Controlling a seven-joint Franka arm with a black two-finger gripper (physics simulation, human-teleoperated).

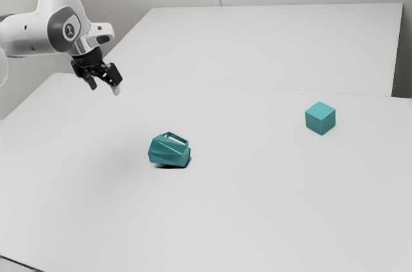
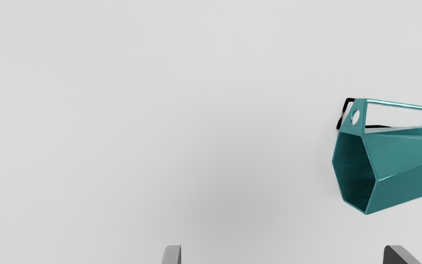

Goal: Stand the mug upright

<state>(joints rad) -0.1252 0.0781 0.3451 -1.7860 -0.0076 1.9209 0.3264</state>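
Lying sideways, the mug point(image 1: 168, 152) needs righting, likely why the hand point(image 1: 105, 88) hangs spread at the exterior view's left.

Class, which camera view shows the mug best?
The wrist view: the teal mug is large there, its faceted side, open mouth and handle plain, though its base end runs past the picture's edge. The exterior view shows the whole mug, but smaller, lying on its side on the table.

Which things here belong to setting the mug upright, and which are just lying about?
Part of the job:
- teal mug, lying on its side
- tool, open above the table

Just lying about:
- teal cube
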